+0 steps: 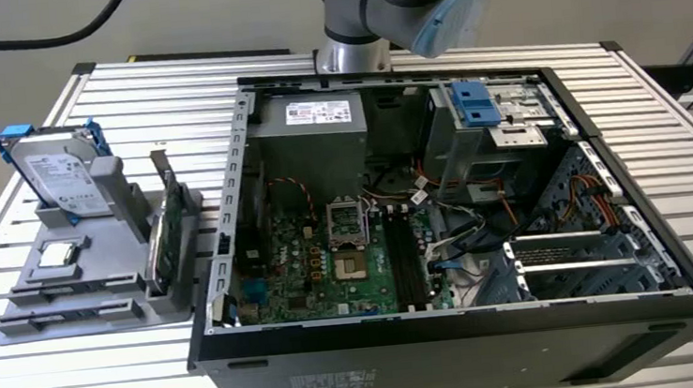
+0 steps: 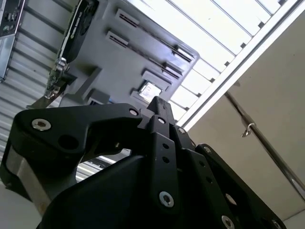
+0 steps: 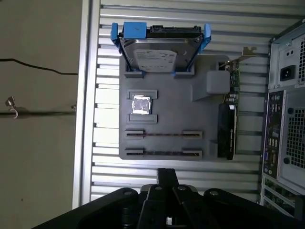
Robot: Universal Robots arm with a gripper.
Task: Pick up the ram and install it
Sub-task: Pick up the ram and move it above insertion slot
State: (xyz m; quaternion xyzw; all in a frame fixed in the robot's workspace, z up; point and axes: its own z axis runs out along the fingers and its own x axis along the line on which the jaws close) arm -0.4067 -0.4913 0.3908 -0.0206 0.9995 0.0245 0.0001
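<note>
My gripper [image 3: 167, 172] hangs closed, empty, near the grey holder [image 3: 176, 109]; I should square it along the holder's long slots [image 3: 162, 134].

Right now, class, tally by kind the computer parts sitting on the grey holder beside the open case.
Hard drive with blue rails: 1
Green card with metal bracket: 1
Square processor chip: 1
RAM stick: 2
Total: 5
</note>
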